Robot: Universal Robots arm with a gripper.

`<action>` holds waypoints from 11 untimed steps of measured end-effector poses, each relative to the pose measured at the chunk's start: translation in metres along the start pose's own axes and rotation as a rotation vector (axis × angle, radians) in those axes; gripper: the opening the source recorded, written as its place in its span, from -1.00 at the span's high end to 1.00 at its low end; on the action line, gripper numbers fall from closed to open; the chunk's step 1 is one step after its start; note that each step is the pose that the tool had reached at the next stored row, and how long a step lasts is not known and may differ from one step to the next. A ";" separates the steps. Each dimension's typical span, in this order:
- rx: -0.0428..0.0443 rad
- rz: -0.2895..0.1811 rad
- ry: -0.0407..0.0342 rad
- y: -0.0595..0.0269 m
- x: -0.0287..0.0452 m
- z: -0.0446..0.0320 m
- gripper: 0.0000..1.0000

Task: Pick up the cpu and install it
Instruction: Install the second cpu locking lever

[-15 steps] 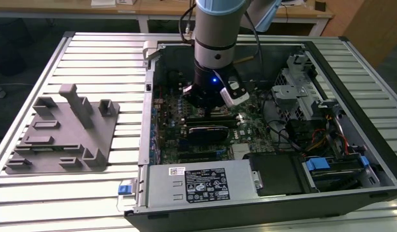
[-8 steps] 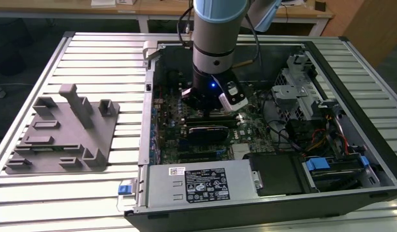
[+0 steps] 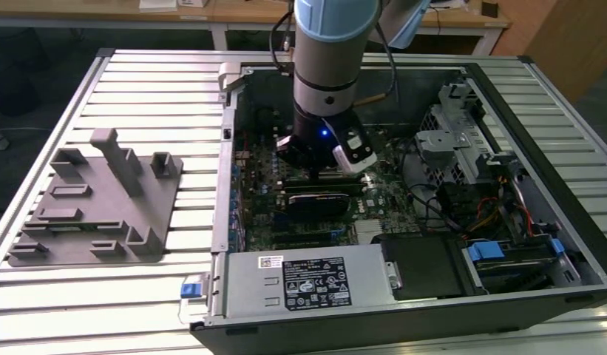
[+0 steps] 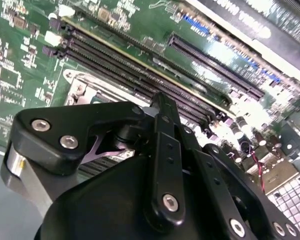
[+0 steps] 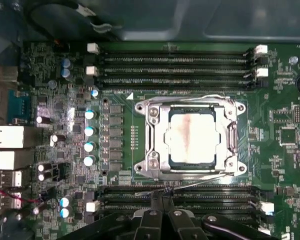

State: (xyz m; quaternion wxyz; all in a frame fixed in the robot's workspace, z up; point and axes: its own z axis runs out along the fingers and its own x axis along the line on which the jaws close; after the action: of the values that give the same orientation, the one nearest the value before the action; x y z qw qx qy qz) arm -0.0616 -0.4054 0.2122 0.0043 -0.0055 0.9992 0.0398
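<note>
The cpu (image 5: 192, 135), a silvery square chip, lies flat inside the metal socket frame (image 5: 151, 134) on the green motherboard (image 5: 285, 100) in the first wrist view. My gripper (image 5: 162, 197) hovers beside the socket, over the memory slots (image 5: 180, 192). Its two black fingers are pressed together and hold nothing. In the exterior view the gripper (image 3: 318, 175) hangs low inside the open computer case (image 3: 500, 96), over the middle of the board. The second wrist view shows the black finger linkage (image 4: 162, 150) close above the slots, with a corner of the socket (image 4: 82, 92) behind it.
A grey fixture plate (image 3: 96, 207) with upright blocks lies on the slatted table at the exterior view's left. Inside the case are the power supply (image 3: 303, 285) at the front, a drive cage (image 3: 446, 144) and cables at the exterior view's right. Capacitors (image 5: 90, 145) stand beside the socket.
</note>
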 end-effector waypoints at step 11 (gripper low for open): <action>-0.0436 0.000 -0.0005 -0.0053 0.0092 0.0059 0.79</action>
State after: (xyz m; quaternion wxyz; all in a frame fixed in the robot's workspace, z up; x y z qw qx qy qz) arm -0.0706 -0.4103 0.2058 0.0044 -0.0054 0.9981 0.0615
